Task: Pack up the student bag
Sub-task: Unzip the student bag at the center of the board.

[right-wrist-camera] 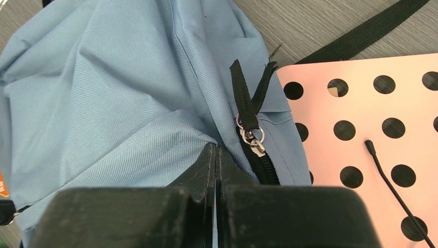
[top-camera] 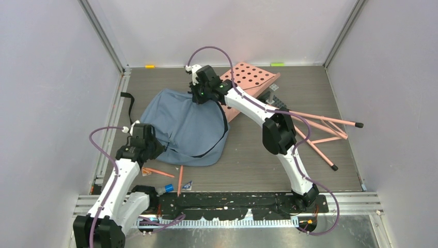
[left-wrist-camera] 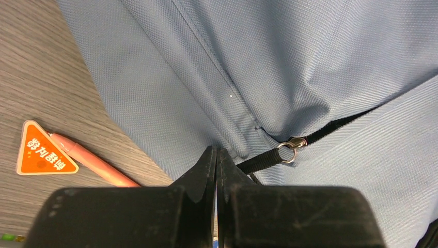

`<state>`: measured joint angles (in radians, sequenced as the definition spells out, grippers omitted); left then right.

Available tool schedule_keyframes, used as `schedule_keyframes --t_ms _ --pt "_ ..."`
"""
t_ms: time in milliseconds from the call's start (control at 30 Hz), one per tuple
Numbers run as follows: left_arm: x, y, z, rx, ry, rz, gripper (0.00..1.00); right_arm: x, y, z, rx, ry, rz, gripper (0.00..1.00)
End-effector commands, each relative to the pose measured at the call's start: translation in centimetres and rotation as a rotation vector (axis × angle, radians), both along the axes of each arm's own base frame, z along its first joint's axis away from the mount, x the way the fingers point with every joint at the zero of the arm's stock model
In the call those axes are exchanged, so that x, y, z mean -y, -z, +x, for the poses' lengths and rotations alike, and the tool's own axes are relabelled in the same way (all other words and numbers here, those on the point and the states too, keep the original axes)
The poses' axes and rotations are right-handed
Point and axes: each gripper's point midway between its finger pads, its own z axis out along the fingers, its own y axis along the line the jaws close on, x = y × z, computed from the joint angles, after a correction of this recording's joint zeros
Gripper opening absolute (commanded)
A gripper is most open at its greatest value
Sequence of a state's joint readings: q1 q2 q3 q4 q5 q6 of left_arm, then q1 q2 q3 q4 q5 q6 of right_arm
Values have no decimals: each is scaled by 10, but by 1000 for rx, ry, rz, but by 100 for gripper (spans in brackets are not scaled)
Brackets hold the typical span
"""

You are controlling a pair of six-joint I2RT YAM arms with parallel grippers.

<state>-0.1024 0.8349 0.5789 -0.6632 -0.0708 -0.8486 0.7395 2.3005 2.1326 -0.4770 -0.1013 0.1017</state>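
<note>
The student bag (top-camera: pixel 188 129) lies flat, left of centre. The left gripper (top-camera: pixel 156 150) is at its lower-left edge, the right gripper (top-camera: pixel 200 98) at its upper edge. A pink perforated board (top-camera: pixel 253 76) lies just right of that, upper middle of the frame.

Pale lilac walls (top-camera: pixel 46 77) ring the tabletop (top-camera: pixel 258 170) — grey wood-grain.

Bright, even, diffuse light from above. Shadows are soft and short, mostly under the arms (top-camera: pixel 279 134) on the table (top-camera: pixel 248 165). Overhead view is sharp; walls (top-camera: pixel 46 103) splay outward at the edges. Wrist views crisp: weave of the student bag (left-wrist-camera: pixel 310 62) readable, folds shade gently. Pink board (right-wrist-camera: pixel 361 93) bright, detail holds.
</note>
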Motion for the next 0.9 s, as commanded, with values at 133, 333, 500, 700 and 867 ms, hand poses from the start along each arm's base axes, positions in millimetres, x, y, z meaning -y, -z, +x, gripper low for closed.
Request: schedule_keyframes --t_ms 133,333,500,700,867 --pt "0 -1 -17 -61 53 13 1 7 -115 20 184 83 204 21" --pt "2 -59 5 81 101 36 61 16 -143 4 106 170 292 60" --pt "-9 -95 21 156 160 150 81 36 -143 -8 -52 449 380 63" --pt "-12 -95 32 106 252 223 87 25 -115 -34 -184 553 362 74" --pt "-10 -92 36 106 262 220 90 1 -93 -58 -234 509 285 75"
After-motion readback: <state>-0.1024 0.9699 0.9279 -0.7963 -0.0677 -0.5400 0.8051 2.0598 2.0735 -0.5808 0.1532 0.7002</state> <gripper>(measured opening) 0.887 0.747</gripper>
